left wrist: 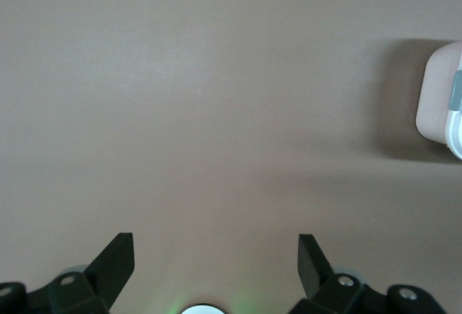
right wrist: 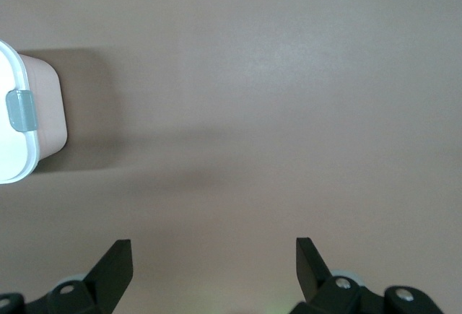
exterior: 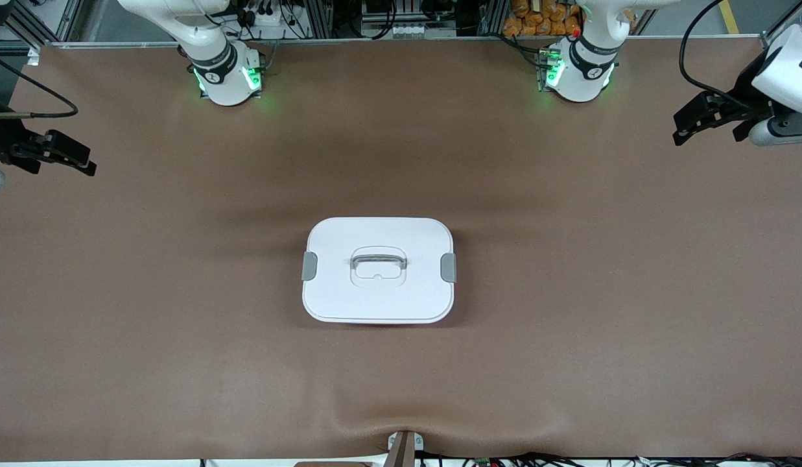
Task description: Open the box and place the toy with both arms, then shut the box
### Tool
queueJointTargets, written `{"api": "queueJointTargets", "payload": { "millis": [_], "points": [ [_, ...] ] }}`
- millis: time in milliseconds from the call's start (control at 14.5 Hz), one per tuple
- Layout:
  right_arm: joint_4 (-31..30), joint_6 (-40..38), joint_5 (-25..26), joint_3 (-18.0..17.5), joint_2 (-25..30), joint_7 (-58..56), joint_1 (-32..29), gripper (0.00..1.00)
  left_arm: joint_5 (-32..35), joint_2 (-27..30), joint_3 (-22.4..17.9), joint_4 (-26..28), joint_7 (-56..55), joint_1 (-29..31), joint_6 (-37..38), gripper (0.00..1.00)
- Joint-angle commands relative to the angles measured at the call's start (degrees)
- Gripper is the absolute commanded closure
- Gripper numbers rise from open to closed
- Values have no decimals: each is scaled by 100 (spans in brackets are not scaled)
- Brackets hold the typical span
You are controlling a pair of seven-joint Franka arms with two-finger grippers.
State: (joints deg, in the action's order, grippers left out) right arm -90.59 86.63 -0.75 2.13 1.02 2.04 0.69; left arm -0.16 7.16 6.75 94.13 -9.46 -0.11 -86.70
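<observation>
The box (exterior: pixel 378 271) sits shut at the middle of the brown table (exterior: pixel 569 311), its white lid (exterior: pixel 401 301) on and both grey side clips (exterior: pixel 448 267) down. The left gripper (exterior: pixel 702 117) hangs over the table's left-arm end, fingers spread wide, empty. The right gripper (exterior: pixel 63 155) hangs over the right-arm end, likewise spread and empty.

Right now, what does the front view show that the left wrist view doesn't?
Only the front view shows the whole box with its lid handle, both grey clips, both arm bases, and the right gripper waiting over its table end. Only the left wrist view shows the left gripper up close, open and empty. Both show the brown table.
</observation>
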Motion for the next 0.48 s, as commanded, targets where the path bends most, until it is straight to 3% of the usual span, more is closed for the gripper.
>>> {"api": "queueJointTargets", "payload": {
  "millis": [0,414],
  "points": [
    [129,-76,92,-55,-67,104,-42,0,-81,-75,-34,-167,-30,-16,39,0],
    [129,-76,101,-55,-67,104,-42,0,-72,-145,-42,-167,-30,2,39,0]
  ]
}}
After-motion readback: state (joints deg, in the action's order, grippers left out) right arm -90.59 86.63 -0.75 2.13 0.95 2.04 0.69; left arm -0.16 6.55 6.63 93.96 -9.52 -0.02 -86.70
